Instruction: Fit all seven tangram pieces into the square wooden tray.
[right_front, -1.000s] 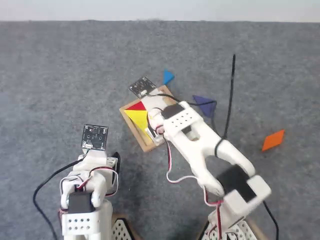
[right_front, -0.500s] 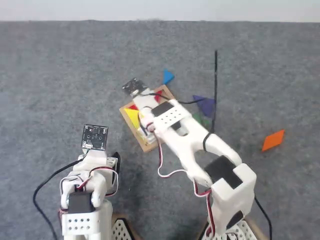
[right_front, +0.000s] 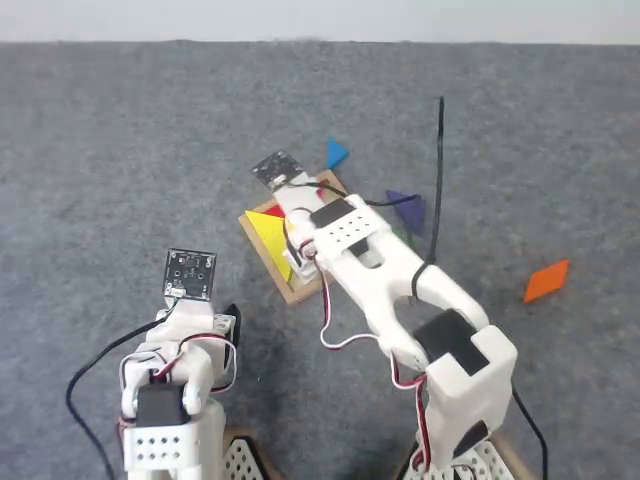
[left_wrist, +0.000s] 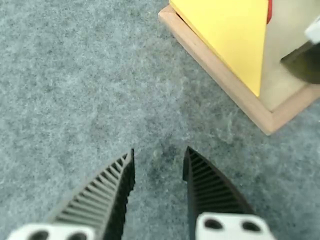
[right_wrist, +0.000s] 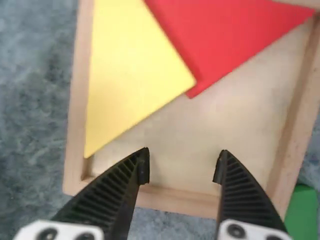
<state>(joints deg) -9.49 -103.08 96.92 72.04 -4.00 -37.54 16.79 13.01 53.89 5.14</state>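
— What lies on the table, seen from above?
— Coarse grey carpet (right_front: 120, 150) throughout, with a pale wall strip behind. The square wooden tray (right_front: 265, 262) sits near the middle and holds a flat yellow triangle (right_front: 268, 235) and a red triangle (right_front: 272, 212). The white right arm (right_front: 400, 290) stretches over it. Loose on the carpet are a blue triangle (right_front: 336, 154), a purple triangle (right_front: 408, 208), and an orange parallelogram (right_front: 546, 281) well apart.
— And the left wrist?
— The left gripper (left_wrist: 157, 160) has ridged black fingers parted slightly with nothing between them. It is over the carpet, near the tray's corner.
— The right wrist?
— The right gripper (right_wrist: 182, 165) is parted wider and empty, above the tray's bare wood floor beside its rim. The yellow and red edges meet. A green piece (right_wrist: 302, 215) lies just outside the rim.
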